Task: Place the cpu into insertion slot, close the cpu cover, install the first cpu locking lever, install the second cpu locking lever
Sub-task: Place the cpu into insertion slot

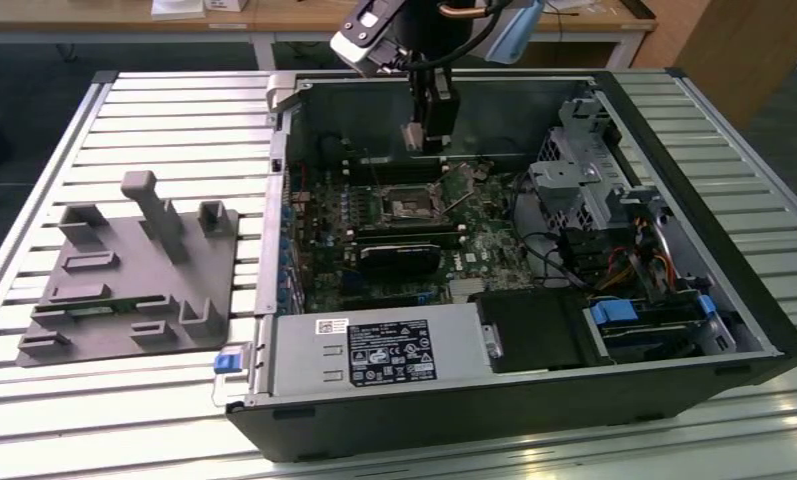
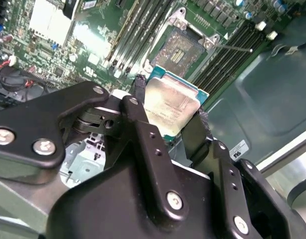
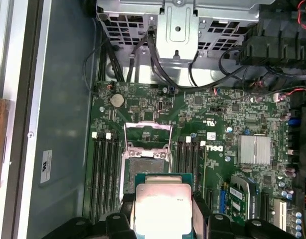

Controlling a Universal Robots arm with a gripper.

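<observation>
My gripper (image 1: pixel 425 146) hangs inside the open computer case, a little above the motherboard. It is shut on the cpu (image 2: pixel 169 105), a flat square chip with a dull silvery top on a green board, held by two opposite edges between the black fingers (image 2: pixel 139 90). In both wrist views the insertion slot (image 3: pixel 144 168) lies bare just beyond the held cpu (image 3: pixel 163 201), which hovers clear of it. The cpu cover (image 3: pixel 147 126) stands swung up at the slot's far side. A thin locking lever (image 2: pixel 233 48) sticks out beside the slot (image 2: pixel 180 47).
The case (image 1: pixel 718 300) lies on a slatted metal table (image 1: pixel 171 110). Memory slots (image 3: pixel 102 169) flank the slot on both sides. A drive cage (image 1: pixel 574 180), cables and a power supply (image 1: pixel 371 350) crowd the case. A grey fixture (image 1: pixel 131 270) sits at the exterior view's left.
</observation>
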